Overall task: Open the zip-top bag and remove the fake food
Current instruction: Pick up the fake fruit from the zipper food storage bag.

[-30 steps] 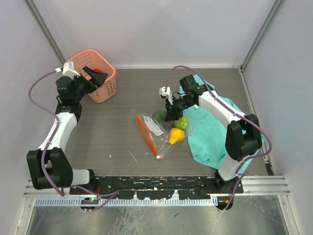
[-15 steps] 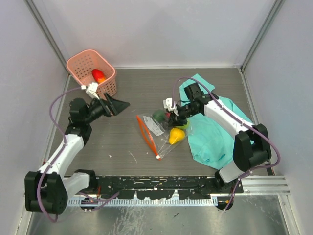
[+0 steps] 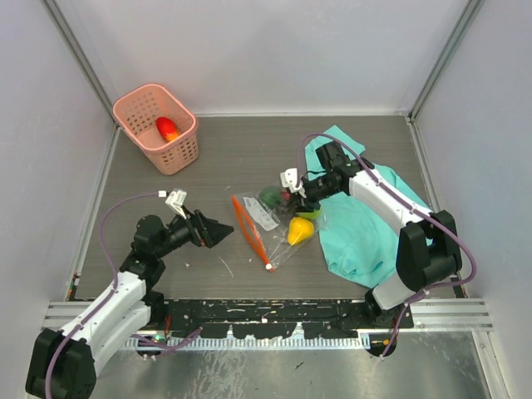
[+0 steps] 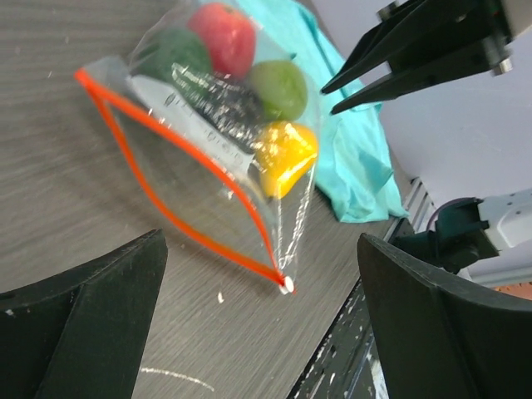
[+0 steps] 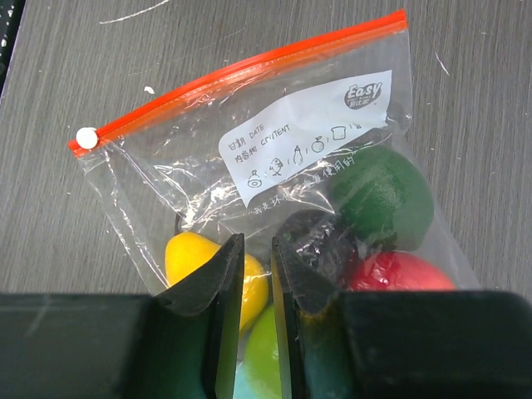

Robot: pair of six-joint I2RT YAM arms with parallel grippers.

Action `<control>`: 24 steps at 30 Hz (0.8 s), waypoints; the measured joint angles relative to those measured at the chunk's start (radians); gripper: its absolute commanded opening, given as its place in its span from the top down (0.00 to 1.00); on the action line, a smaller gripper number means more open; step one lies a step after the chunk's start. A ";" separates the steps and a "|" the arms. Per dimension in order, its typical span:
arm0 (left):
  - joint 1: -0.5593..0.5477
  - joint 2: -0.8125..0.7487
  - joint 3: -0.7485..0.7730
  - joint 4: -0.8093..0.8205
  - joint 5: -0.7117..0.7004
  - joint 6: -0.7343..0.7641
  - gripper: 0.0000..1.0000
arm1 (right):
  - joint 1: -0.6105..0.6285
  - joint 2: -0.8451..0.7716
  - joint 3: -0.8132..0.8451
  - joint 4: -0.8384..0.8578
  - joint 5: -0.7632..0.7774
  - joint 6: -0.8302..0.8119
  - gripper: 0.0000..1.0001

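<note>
At the upper left of the top view sits the pink basket [image 3: 158, 129] with one red-orange piece [image 3: 167, 128] inside, probably the drop-off spot for what comes out of the bag.

At the lower left, the left arm is folded low over the desk [image 3: 208, 166], with its forearm reaching toward the middle. The left claw [image 3: 223, 233] is spread wide and empty. It points right at the bag's zip edge from a short way off, and I judge it is lined up to go in for a piece.

In the middle of the frame, the zip-top bag [image 3: 268, 223] lies flat on the desk. Its red-orange zip strip [image 3: 247, 226] faces the left claw, and the white slider [image 3: 268, 268] is at the strip's lower end. I cannot tell whether the mouth is parted. The fake food [image 5: 382, 199] is bunched at the bag's far side, away from the zip: dark green, red, yellow, light green and a dark piece.

To the right, the right arm arches over the teal cloth [image 3: 366, 224] and bends down. The right claw [image 5: 256, 241] is above the food end of the bag, likely to anchor it. Its fingers are drawn almost together, leaving only a slit between them. Whether plastic is caught there I cannot tell.
</note>
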 measured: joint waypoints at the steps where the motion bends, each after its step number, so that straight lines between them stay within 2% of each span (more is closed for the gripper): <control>1: -0.004 -0.003 -0.013 0.000 -0.008 -0.001 0.04 | 0.000 0.000 0.000 0.000 -0.002 -0.002 0.74; 7: -0.057 0.006 -0.037 0.015 -0.058 -0.002 0.06 | -0.006 0.000 0.000 0.000 -0.010 -0.011 0.74; 17: -0.241 0.061 -0.041 0.043 -0.179 0.084 0.06 | -0.082 0.006 0.000 0.000 -0.011 -0.013 0.74; 24: -0.262 0.084 -0.066 0.105 -0.214 0.158 0.03 | -0.112 0.006 0.000 0.000 -0.011 -0.032 0.74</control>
